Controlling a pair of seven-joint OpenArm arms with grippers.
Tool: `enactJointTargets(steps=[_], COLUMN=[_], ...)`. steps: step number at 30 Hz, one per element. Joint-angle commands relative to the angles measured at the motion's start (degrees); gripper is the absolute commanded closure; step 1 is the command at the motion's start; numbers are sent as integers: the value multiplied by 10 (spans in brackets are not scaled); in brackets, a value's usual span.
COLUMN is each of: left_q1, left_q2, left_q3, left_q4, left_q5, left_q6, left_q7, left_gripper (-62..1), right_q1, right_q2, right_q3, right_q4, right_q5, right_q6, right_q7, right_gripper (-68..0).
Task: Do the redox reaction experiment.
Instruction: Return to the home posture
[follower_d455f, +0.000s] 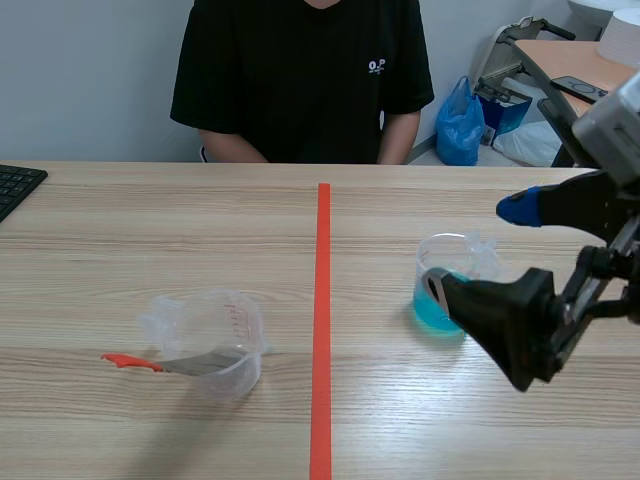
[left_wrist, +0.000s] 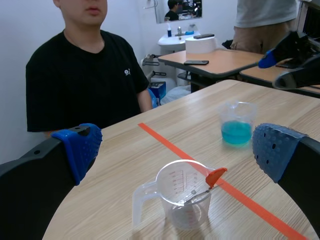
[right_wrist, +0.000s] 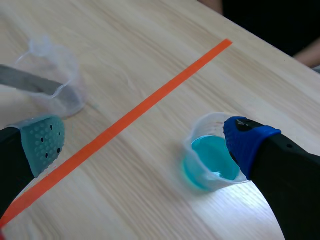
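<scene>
Measuring cup (left_wrist: 183, 200) with red graduations, seemingly illegible

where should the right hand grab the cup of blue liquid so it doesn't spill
Grip the blue-liquid cup across its clear side wall, just above the liquid line, coming in level from the robot's right. It stands upright, open-topped and partly full, so a sideways pinch would probably keep it level, while a top grasp would dip into the liquid. The right hand is open beside it.
</scene>
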Motion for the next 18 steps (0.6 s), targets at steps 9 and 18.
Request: enactJointTargets(steps=[9, 18], left_q1=[-21, -26], left_q2=[-2, -2], left_q3=[-3, -1], left_q4=[2, 2], left_q5=[-8, -9], left_q6=[1, 1], left_q7=[17, 19], left_gripper=[-623, -623], right_q1=[-133, -179], right_q2=[23, 40], right_q3=[21, 23], right_q4=[103, 117], right_q5=[-69, -89], right_q6=[-33, -52], right_q7=[95, 131], right_gripper=[-679, -679])
